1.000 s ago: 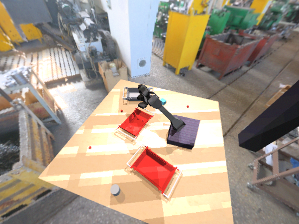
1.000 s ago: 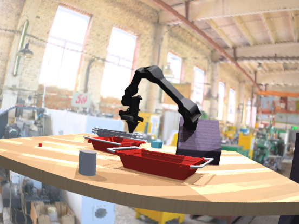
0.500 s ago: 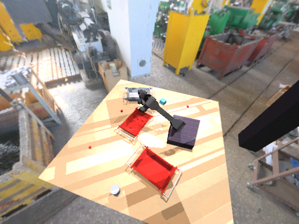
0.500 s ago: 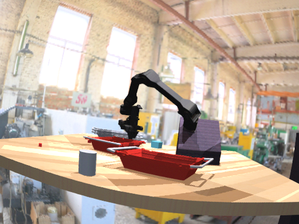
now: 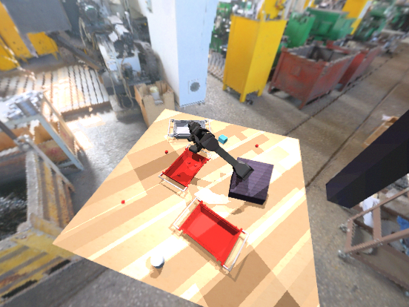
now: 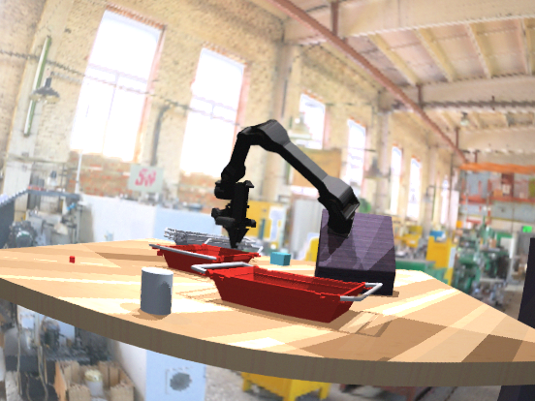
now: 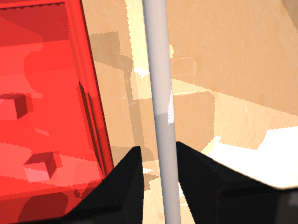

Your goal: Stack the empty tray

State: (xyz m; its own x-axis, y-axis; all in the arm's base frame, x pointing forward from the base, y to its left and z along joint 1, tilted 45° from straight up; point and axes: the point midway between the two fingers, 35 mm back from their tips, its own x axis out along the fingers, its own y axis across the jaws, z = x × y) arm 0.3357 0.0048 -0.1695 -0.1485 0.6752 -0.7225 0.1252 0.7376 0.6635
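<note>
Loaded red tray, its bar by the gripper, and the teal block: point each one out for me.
loaded red tray (image 5: pixel 190 171): top, floor
bar (image 7: pixel 159 65): wrist, upper shaft
teal block (image 6: pixel 280 259): exterior, front face

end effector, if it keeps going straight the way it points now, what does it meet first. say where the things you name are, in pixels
Probably the loaded tray's (image 5: pixel 184 167) (image 6: pixel 186 263) (image 7: pixel 47 115) grey bar (image 7: pixel 162 120), which runs between the end effector's (image 5: pixel 193 149) (image 6: pixel 236 246) (image 7: pixel 159 146) fingertips; depth is unclear.
</note>
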